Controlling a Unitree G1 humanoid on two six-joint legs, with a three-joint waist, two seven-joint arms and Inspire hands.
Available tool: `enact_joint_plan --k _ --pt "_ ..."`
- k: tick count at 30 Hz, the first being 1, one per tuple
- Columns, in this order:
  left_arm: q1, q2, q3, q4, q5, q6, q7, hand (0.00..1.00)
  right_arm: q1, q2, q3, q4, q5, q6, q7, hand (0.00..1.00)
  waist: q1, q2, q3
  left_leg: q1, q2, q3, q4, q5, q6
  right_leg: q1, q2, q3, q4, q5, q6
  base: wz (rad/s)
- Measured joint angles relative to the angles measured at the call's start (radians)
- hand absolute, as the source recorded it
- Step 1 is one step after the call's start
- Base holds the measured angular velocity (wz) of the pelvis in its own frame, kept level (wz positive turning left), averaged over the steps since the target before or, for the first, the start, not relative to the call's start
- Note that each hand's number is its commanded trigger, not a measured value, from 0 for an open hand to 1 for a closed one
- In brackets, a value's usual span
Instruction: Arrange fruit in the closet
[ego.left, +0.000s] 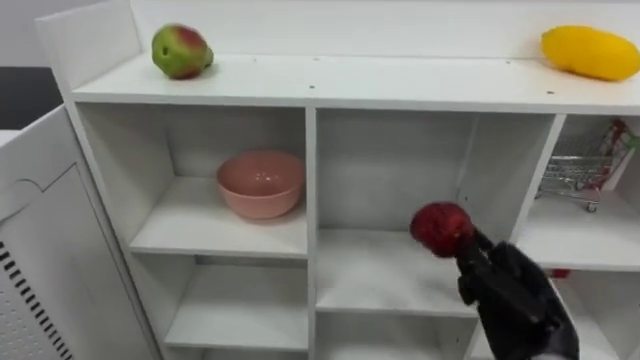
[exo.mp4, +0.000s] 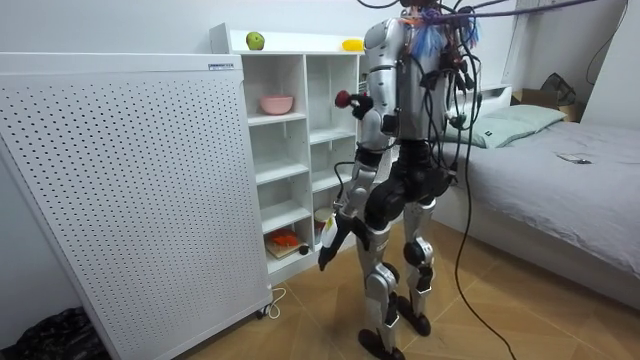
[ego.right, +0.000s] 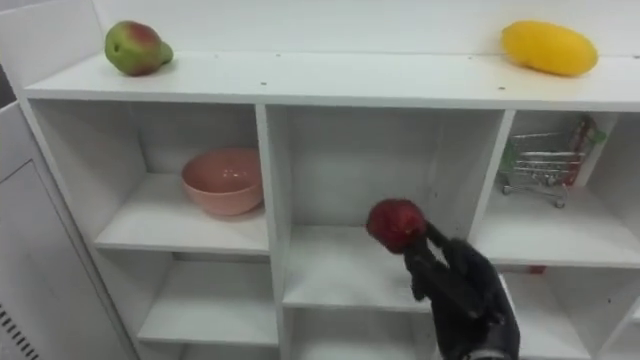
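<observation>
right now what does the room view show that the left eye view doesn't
Room view adds: the robot standing before the shelf, its left hand hanging low by its leg, a perforated panel, a bed and an orange thing on a low board.
Left eye view adds: a cart in the right compartment.
Both: apple and yellow fruit on top, bowl in the left compartment, red fruit held by the right hand at the middle compartment.
</observation>
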Motion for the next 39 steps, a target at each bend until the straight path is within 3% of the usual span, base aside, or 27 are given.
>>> enact_joint_plan --k 2,6,8,10,16,23,25,32,39 --pt "-0.013 -0.002 -0.002 0.023 -0.008 0.002 0.002 0.0 -0.031 0.004 0.0 0.08 0.077 0.0 0.003 1.0 0.002 0.005 0.0032 -0.038 0.001 0.0 0.015 0.001 0.001 -0.046 -0.004 0.001 0.028 0.0 0.0 -0.03" --pt "-0.053 -0.02 -0.008 0.07 -0.076 0.017 0.016 0.0 -0.112 0.011 -0.007 0.256 0.215 -0.002 0.006 1.0 0.024 0.023 0.0204 -0.146 -0.001 -0.013 0.075 0.001 0.002 -0.172 -0.023 -0.001 0.12 -0.001 0.0 -0.03" --pt "-0.054 -0.023 -0.009 0.074 -0.109 0.018 0.017 0.0 -0.13 0.026 -0.012 0.311 0.244 -0.003 0.013 1.0 0.033 0.024 0.0235 -0.189 -0.007 -0.017 0.094 0.001 0.002 -0.227 -0.038 -0.002 0.162 -0.009 -0.004 -0.04" --pt "-0.056 -0.029 -0.011 0.073 -0.138 0.023 0.016 0.0 -0.156 0.045 -0.013 0.332 0.306 -0.009 0.05 1.0 0.036 0.021 0.0334 -0.263 -0.017 -0.017 0.144 0.0 0.005 -0.304 -0.057 0.0 0.224 -0.032 -0.01 0.08" --pt "-0.06 -0.026 -0.041 0.049 -0.253 0.025 0.016 0.0 -0.206 0.044 -0.015 0.43 0.431 0.003 0.059 1.0 0.07 0.018 0.0425 -0.484 -0.021 -0.025 0.3 -0.021 0.026 -0.508 -0.092 0.003 0.367 -0.073 -0.027 0.15" --pt "-0.059 -0.027 -0.079 0.016 -0.363 0.033 0.015 0.0 -0.267 0.03 -0.06 0.506 0.526 0.014 0.06 1.0 0.096 0.021 0.0409 -0.661 -0.035 -0.045 0.409 -0.029 0.028 -0.681 -0.135 -0.012 0.496 -0.091 -0.046 0.14" --pt "-0.059 -0.026 -0.092 -0.002 -0.396 0.032 0.015 0.0 -0.31 0.009 -0.078 0.543 0.546 0.014 0.06 1.0 0.105 0.022 0.0404 -0.709 -0.032 -0.039 0.427 -0.024 0.033 -0.729 -0.141 -0.012 0.516 -0.09 -0.048 0.1" --pt "-0.059 -0.021 -0.116 -0.033 -0.419 0.03 0.015 0.0 -0.394 -0.03 -0.126 0.64 0.58 0.015 0.06 1.0 0.138 0.024 0.0393 -0.773 -0.036 -0.039 0.456 -0.024 0.035 -0.794 -0.145 -0.002 0.547 -0.089 -0.049 0.01" --pt "-0.059 -0.02 -0.186 -0.053 -0.465 0.031 0.018 0.0 -0.475 -0.085 -0.143 0.663 0.592 0.036 0.06 1.0 0.155 0.032 0.0375 -0.831 -0.038 -0.021 0.485 -0.027 0.04 -0.856 -0.172 -0.011 0.593 -0.106 -0.056 0.06"
